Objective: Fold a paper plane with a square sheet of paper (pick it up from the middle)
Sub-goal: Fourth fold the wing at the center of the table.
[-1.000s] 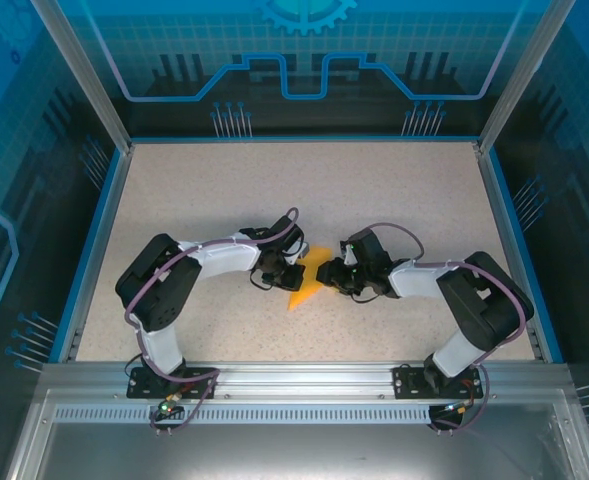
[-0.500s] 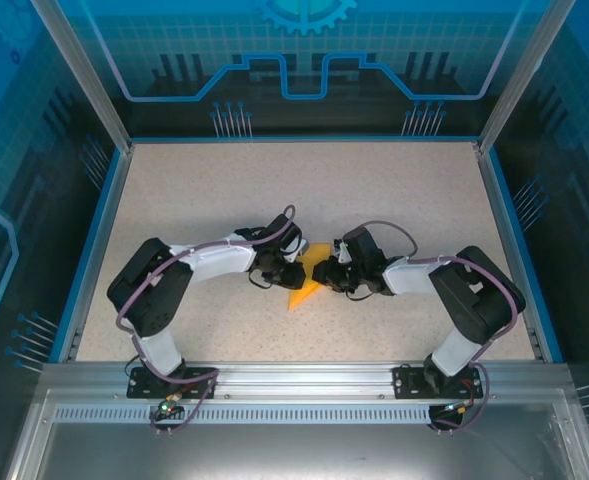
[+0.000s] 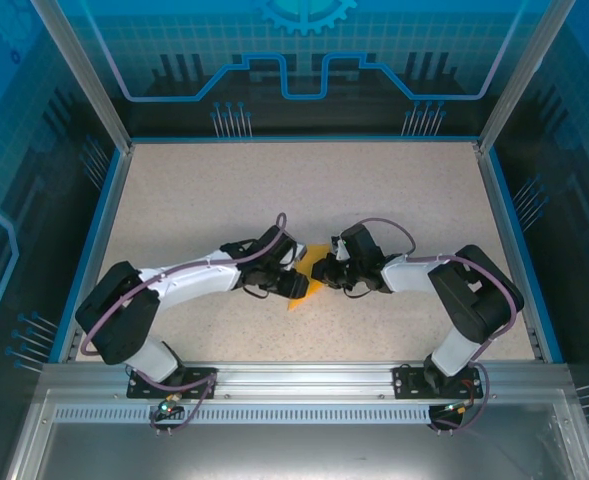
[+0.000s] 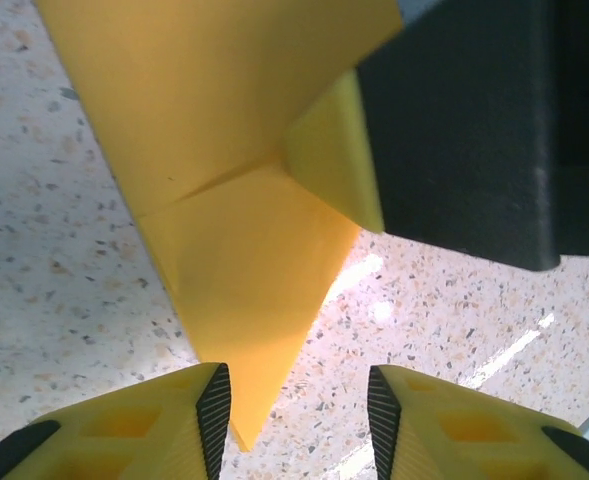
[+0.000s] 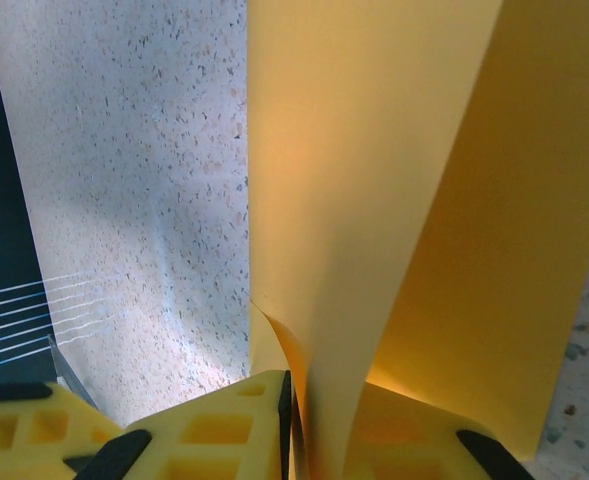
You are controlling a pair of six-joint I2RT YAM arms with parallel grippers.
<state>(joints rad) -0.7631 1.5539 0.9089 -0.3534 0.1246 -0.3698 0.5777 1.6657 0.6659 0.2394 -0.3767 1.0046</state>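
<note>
- While its two yellow fingers stand pressed together, the right end effector (image 5: 296, 400) pinches the sheet of paper (image 5: 374, 200) at a fold; the paper rises from between the fingertips as two upright orange-yellow flaps.
- The left end effector (image 4: 299, 400) is spread, its fingers apart and holding nothing. The pointed tip of the sheet of paper (image 4: 244, 250) lies on the surface just ahead of the gap, closest to the finger on the left of the left wrist view.
- In the left wrist view a crease crosses the paper, and the right arm's dark finger block (image 4: 464, 130) sits against its raised edge.
- From above, the left end effector (image 3: 292, 285) and the right end effector (image 3: 326, 275) face each other near the middle of the tabletop, with the sheet of paper (image 3: 304, 296) between them.
- The tabletop (image 3: 274, 190) is pale speckled stone-like material with a blue rim (image 3: 104, 230).
- An aluminium rail (image 3: 294, 380) at the near edge carries both arm bases.
- Blue translucent panels (image 3: 294, 60) printed with circuit-like lines enclose the cell.
</note>
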